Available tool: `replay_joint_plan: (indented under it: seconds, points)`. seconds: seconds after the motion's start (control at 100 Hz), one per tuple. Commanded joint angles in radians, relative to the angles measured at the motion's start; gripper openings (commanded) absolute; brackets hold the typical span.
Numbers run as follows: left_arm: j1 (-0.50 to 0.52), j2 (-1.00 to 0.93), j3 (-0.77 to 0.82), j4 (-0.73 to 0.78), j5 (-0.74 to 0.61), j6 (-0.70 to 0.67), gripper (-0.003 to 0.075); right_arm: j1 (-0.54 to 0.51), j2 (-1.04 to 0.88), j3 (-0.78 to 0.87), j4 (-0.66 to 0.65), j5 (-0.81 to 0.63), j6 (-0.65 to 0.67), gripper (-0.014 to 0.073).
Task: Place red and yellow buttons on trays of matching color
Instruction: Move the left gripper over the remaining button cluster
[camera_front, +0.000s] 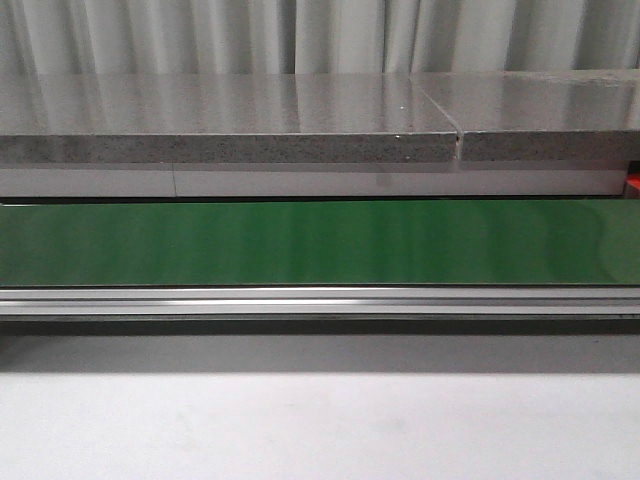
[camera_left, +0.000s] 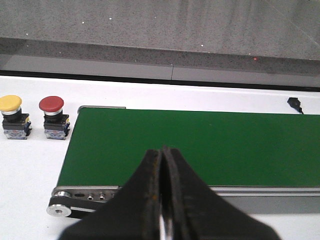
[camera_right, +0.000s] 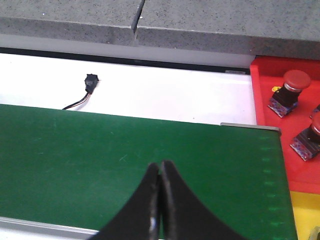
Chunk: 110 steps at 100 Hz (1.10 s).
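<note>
Buttons awaiting sorting. Beyond and to the left of the left pincer (camera_left: 161, 200), whose tips meet with nothing held, a yellow button (camera_left: 12, 117) and a red button (camera_left: 52, 118) stand upright on the table (camera_left: 30, 165) beside the green belt (camera_left: 200, 145). Right pincer (camera_right: 160, 205), likewise closed and empty; beyond, to its right, the red tray (camera_right: 265, 125) already carries a red-capped button (camera_right: 289, 92). Buttons probably rigid, light, smooth-capped; best gripped across the square base.

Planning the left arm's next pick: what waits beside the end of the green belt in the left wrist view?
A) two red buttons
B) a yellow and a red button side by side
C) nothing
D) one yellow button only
B: a yellow button and a red button stand upright, side by side, on the white table off the belt end.
</note>
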Motion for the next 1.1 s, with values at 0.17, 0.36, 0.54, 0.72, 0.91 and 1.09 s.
replay_joint_plan:
  seconds: [0.17,0.36,0.54,0.72,0.91,1.09]
  points:
    - [-0.008,0.009,-0.026,-0.011,-0.060,-0.001,0.0002,0.002,-0.013,-0.029,0.002,-0.060,-0.001,-0.0067]
    - [-0.008,0.009,-0.026,-0.013,-0.015,-0.001,0.0347,0.002,-0.013,-0.029,0.002,-0.060,-0.001,-0.0067]
    - [-0.008,0.009,-0.026,-0.013,-0.023,-0.001,0.0699,0.002,-0.013,-0.029,0.002,-0.060,-0.001,-0.0067]
    - [-0.008,0.009,-0.026,-0.013,-0.036,-0.010,0.0659,0.002,-0.013,-0.029,0.002,-0.060,-0.001,-0.0067]
    - [0.006,0.092,-0.105,0.040,-0.054,-0.166,0.0657,0.002,-0.013,-0.029,0.002,-0.060,-0.001,-0.0067]
    - [0.072,0.295,-0.237,0.241,-0.052,-0.340,0.0654,0.002,-0.013,-0.029,0.002,-0.060,-0.001,-0.0067]
